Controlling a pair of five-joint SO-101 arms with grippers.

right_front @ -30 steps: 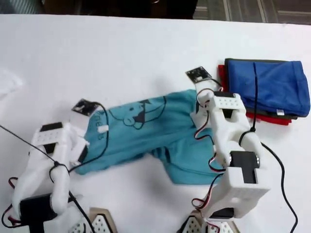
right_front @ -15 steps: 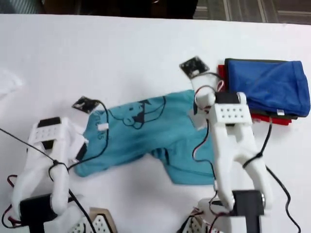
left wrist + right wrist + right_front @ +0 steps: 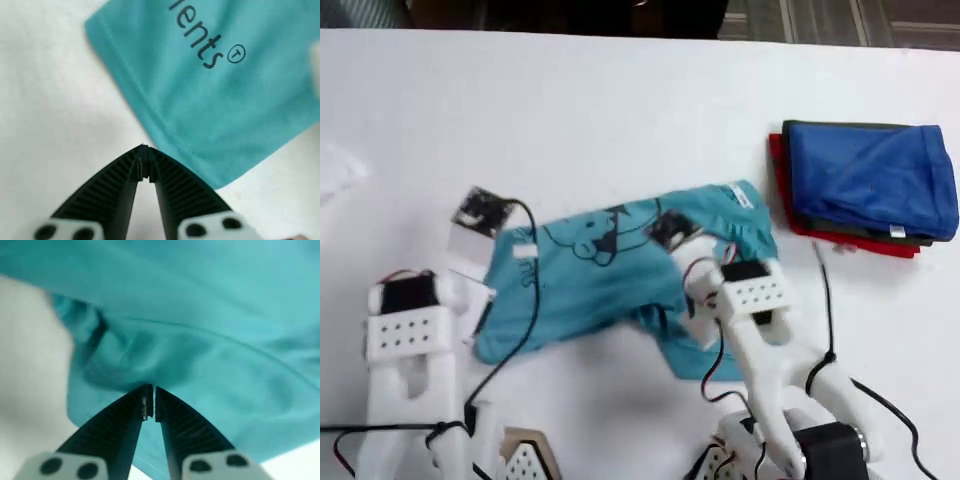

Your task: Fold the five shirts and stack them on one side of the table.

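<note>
The crumpled teal cotton shirt (image 3: 610, 270) lay mid-table on the white tabletop (image 3: 620, 110). My left gripper (image 3: 144, 152) sat closed, empty, just beside its hem. My right gripper (image 3: 150, 401) was closed over its folds.

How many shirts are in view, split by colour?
teal shirt: 1
blue shirt: 1
dark shirt: 1
red shirt: 1
Total: 4 in view
</note>
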